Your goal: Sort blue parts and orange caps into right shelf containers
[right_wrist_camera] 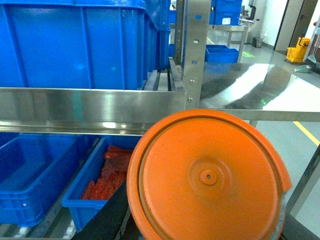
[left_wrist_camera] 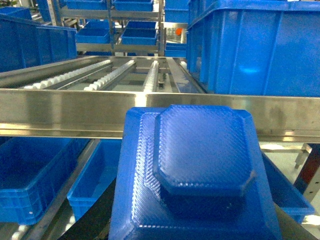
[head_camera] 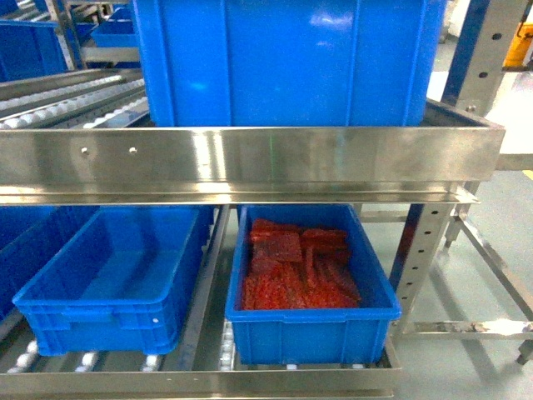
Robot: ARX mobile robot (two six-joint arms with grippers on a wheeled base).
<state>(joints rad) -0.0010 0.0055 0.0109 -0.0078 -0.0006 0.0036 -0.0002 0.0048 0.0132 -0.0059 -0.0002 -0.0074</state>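
Observation:
A blue part (left_wrist_camera: 195,165), a stepped square moulding with cut corners, fills the lower middle of the left wrist view; my left gripper is shut on it, and only a dark finger (left_wrist_camera: 92,220) shows at its lower left. A round orange cap (right_wrist_camera: 207,177) fills the lower right wrist view, held by my right gripper, whose dark finger (right_wrist_camera: 107,215) shows beside it. Both pieces hang in front of the steel shelf rail (head_camera: 250,158). Neither gripper appears in the head view.
On the lower shelf an empty blue bin (head_camera: 108,275) sits on the left and a blue bin (head_camera: 312,333) holding red-orange pieces (head_camera: 300,267) on the right. A large blue crate (head_camera: 287,58) stands on the upper roller shelf. A steel upright (head_camera: 420,250) bounds the right.

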